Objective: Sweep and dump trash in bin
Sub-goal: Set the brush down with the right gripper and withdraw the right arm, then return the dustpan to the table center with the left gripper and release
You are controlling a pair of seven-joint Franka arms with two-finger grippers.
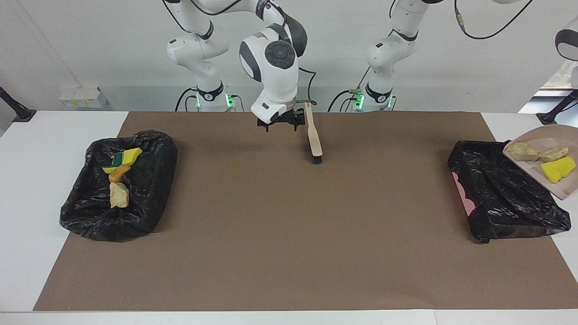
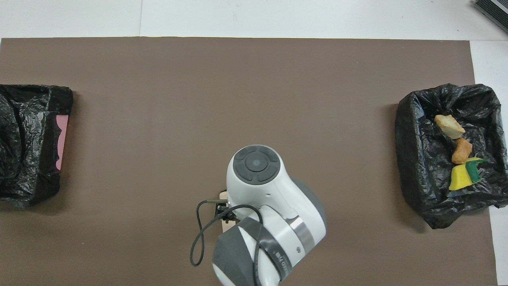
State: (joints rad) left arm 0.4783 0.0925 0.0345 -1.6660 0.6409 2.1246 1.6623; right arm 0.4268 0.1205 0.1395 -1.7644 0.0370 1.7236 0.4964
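- Facing view: the right fingers (image 1: 295, 125) stand wide and hold nothing, high over the mat (image 1: 289, 234). The brush (image 1: 314, 137) is below them, toward the left arm's end. A sideways move from here would pass well above the brush.
- I cannot tell whether the brush lies flat or leans. If it leans, it may topple by itself.
- The left fingers are out of view. They are judged to be clamped on the dustpan (image 1: 562, 189), which hangs tilted in the air with three scraps (image 1: 559, 169) on it.
- The pan sits over the outer edge of the near bin (image 1: 505, 198), not over its middle. Tipped here, its scraps could slide past the bag onto the worktop (image 1: 566, 253).
- The loose bag folds inward and could catch or bounce a scrap.
- Three scraps (image 1: 118, 195) already lie in the other bin (image 1: 90, 212), well apart from both sets of fingers.
- Overhead view: the right arm hides its own fingers, and only a bit of the brush handle (image 2: 223, 194) shows.
- A cable (image 2: 194, 242) loops well above the handle and should clear it as the arm moves.
- The bin (image 2: 27, 159) at the left arm's end shows no scraps.
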